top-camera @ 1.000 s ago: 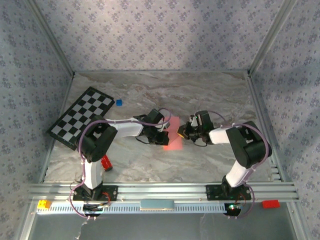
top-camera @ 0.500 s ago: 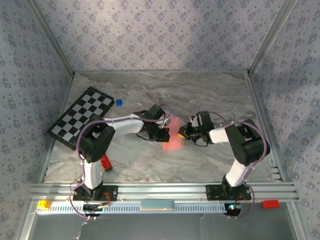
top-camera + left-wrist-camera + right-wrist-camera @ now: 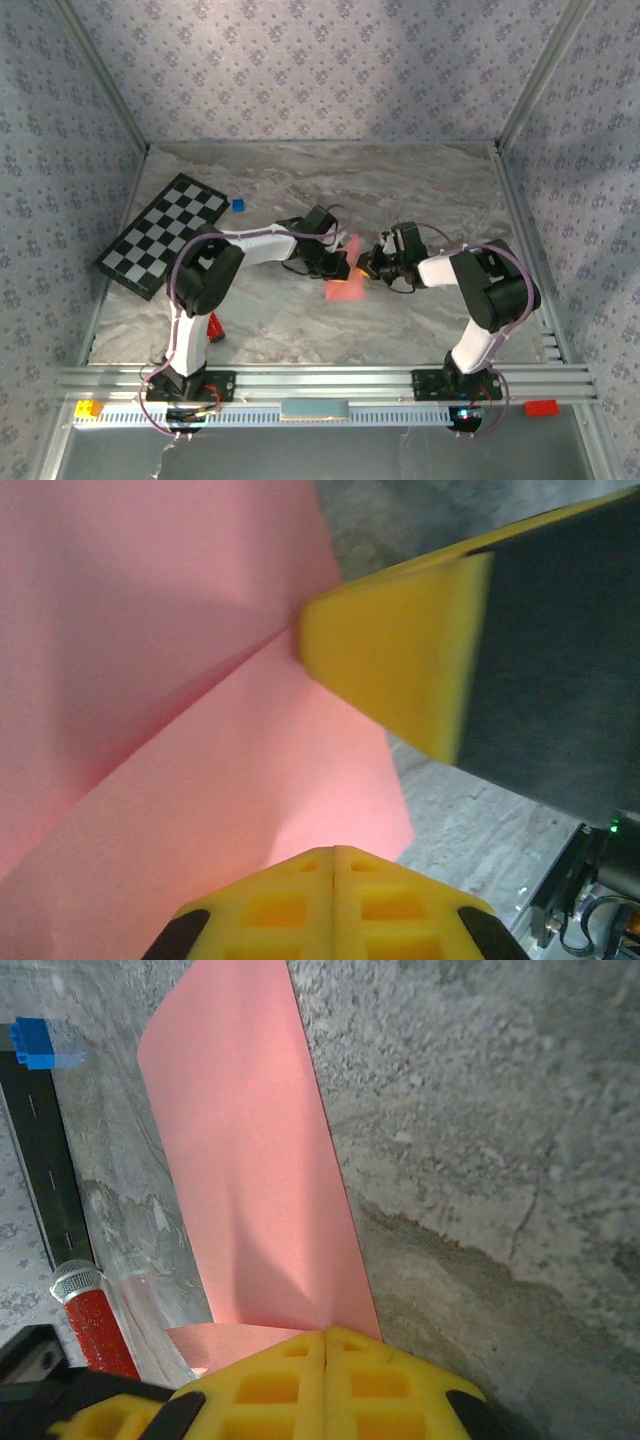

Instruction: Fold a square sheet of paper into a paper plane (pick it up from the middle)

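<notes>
Two pinches hold the square sheet of paper (image 3: 343, 289) at mid-frame: your left gripper (image 3: 336, 266) and right gripper (image 3: 368, 266) are each clamped on it. Your left has slid rightward, bowing the sheet narrower, so the centre fold looks under way.

The sheet of paper (image 3: 250, 1160) is looking thin, matt and smooth, and is creasing softly. The table (image 3: 480, 1110) is showing a grey, marbled, finely grainy surface. The left claw (image 3: 335, 855) and right claw (image 3: 325, 1338) are showing matt yellow plastic with moulded hollows. The red bar (image 3: 98, 1330) is glittering under a ribbed metal cap.
</notes>
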You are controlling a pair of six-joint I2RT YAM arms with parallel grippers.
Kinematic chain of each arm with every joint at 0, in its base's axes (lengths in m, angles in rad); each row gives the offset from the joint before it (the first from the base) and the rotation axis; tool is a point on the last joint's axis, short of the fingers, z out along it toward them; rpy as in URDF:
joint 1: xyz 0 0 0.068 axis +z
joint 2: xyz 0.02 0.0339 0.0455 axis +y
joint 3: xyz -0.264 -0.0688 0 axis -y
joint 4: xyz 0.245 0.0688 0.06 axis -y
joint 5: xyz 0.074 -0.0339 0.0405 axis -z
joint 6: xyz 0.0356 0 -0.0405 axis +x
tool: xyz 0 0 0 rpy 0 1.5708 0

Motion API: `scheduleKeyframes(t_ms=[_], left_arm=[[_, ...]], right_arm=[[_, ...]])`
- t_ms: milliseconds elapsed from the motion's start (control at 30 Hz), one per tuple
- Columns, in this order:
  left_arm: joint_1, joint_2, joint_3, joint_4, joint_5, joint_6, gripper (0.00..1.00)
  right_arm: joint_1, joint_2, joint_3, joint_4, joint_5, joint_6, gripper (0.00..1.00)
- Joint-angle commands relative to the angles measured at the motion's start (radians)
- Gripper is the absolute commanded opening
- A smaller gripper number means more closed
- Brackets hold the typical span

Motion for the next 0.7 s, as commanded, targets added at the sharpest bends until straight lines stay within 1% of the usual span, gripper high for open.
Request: scheduleKeyframes(t_ms=[0,100,267,367,667], left_arm=[[-0.013,0.02,0.016,-0.047,-0.013,0.036,0.07],[-0.012,0.014,-0.033,-0.049,-0.027,0.031,0.07],[-0.011,-0.044,-0.133,-0.039,-0.045,0.036,0.09],[-0.012,-0.076,-0.168,-0.061,-0.053,0.054,0.11],[-0.009,-0.165,-0.266,-0.116,-0.1,0.086,0.11]], right_arm=[[0.032,0.058,-0.027,-0.07,0.096,-0.003,0.01],[0.036,0.061,-0.03,-0.081,0.108,-0.003,0.01],[0.036,0.063,-0.037,-0.079,0.113,-0.003,0.0],[0.036,0.056,-0.036,-0.091,0.114,-0.009,0.0],[0.035,0.032,-0.034,-0.104,0.114,-0.015,0.0]])
